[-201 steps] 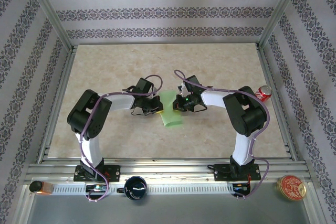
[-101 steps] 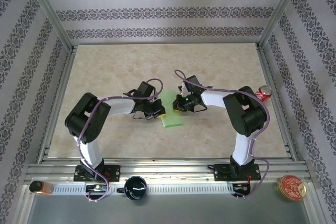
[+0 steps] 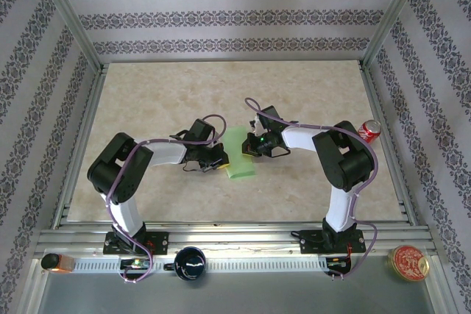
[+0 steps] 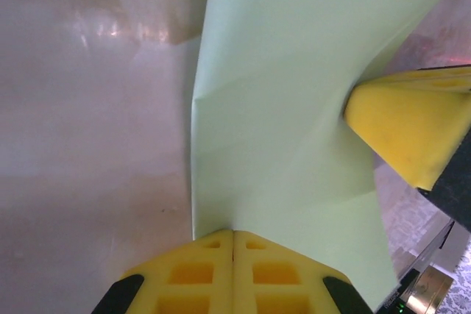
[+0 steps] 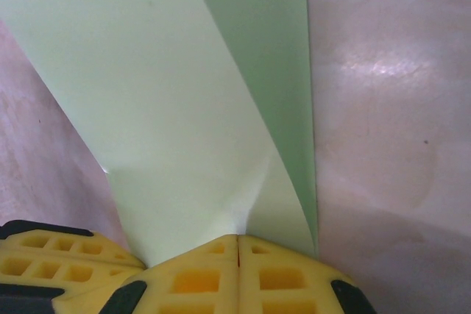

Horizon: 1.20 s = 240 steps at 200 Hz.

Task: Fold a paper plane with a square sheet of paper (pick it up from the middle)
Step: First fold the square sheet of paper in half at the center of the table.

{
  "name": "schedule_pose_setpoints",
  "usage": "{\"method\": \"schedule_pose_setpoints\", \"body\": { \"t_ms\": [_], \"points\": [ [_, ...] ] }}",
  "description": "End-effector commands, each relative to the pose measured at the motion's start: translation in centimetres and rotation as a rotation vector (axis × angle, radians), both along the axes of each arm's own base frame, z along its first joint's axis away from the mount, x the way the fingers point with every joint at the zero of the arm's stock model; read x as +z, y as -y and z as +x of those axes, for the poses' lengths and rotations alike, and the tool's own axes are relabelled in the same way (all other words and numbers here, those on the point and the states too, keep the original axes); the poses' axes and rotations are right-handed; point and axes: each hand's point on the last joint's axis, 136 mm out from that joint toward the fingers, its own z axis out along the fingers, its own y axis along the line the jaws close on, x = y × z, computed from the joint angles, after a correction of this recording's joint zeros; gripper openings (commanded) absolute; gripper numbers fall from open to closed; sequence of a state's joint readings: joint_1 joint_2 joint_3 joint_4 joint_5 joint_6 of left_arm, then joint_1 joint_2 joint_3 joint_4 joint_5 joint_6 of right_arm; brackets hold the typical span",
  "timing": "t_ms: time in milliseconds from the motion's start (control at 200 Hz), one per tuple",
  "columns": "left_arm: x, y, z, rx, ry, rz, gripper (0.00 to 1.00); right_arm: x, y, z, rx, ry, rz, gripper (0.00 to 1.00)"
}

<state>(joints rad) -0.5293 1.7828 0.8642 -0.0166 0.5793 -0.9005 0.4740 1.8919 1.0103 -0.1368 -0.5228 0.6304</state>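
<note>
Pinching the paper's (image 3: 241,158) edges, left pincer (image 4: 233,234) and right pincer (image 5: 238,237) seemingly shut.

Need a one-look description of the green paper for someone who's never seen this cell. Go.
Start at the marbled beige table and go to its middle, where the left gripper and right gripper meet. Pinched between them is the light-green sheet of paper, a narrow folded strip. It is the one pale green thing there, unlike the red can at the table's right edge.
</note>
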Motion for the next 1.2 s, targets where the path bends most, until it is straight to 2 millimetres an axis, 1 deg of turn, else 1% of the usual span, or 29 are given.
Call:
{"method": "schedule_pose_setpoints", "body": {
  "t_ms": [0,135,200,255,340,425,565,714,804,984,1064,1134,1194],
  "points": [
    [2.0,0.9,-0.5,-0.004,0.005,-0.048,0.00,-3.5,2.7,-2.6,-0.039,-0.107,-0.145,0.00],
    [2.8,2.8,-0.8,-0.007,0.005,-0.132,0.00,-3.4,2.5,-2.5,-0.039,-0.104,-0.142,0.00],
    [2.5,3.3,-1.1,-0.019,-0.004,-0.125,0.00,-3.4,2.5,-2.5,-0.037,-0.105,-0.140,0.00],
    [1.7,3.2,-1.5,-0.024,-0.022,-0.101,0.00,-3.4,2.5,-2.6,-0.035,-0.107,-0.141,0.00],
    [0.3,2.7,-2.1,-0.026,-0.044,-0.067,0.00,-3.4,2.5,-2.6,-0.034,-0.105,-0.143,0.00],
    [-0.9,1.5,-2.8,-0.023,-0.056,-0.005,0.00,-3.4,2.5,-2.7,-0.033,-0.107,-0.144,0.00],
    [-1.8,0.4,-3.7,-0.031,-0.065,0.040,0.00,-3.6,2.6,-2.7,-0.035,-0.110,-0.147,0.00],
    [-3.2,-0.5,-5.4,-0.036,-0.097,0.061,0.00,-3.7,2.6,-2.8,-0.034,-0.113,-0.147,0.00],
    [-3.2,-1.1,-6.1,-0.054,-0.098,0.078,0.00,-3.8,2.6,-2.8,-0.035,-0.115,-0.151,0.00],
    [-1.0,-0.6,-6.2,-0.079,-0.052,0.028,0.00,-3.8,2.7,-2.8,-0.038,-0.113,-0.153,0.00],
    [-0.6,-0.3,-6.5,-0.093,-0.049,0.007,0.00,-3.8,2.7,-2.7,-0.039,-0.113,-0.152,0.00],
    [-0.5,-0.2,-6.9,-0.105,-0.058,0.003,0.00,-3.8,2.7,-2.7,-0.041,-0.112,-0.152,0.00],
    [-0.8,-0.5,-7.4,-0.114,-0.061,0.030,0.00,-3.9,2.7,-2.8,-0.041,-0.113,-0.152,0.00]
  ]
}}
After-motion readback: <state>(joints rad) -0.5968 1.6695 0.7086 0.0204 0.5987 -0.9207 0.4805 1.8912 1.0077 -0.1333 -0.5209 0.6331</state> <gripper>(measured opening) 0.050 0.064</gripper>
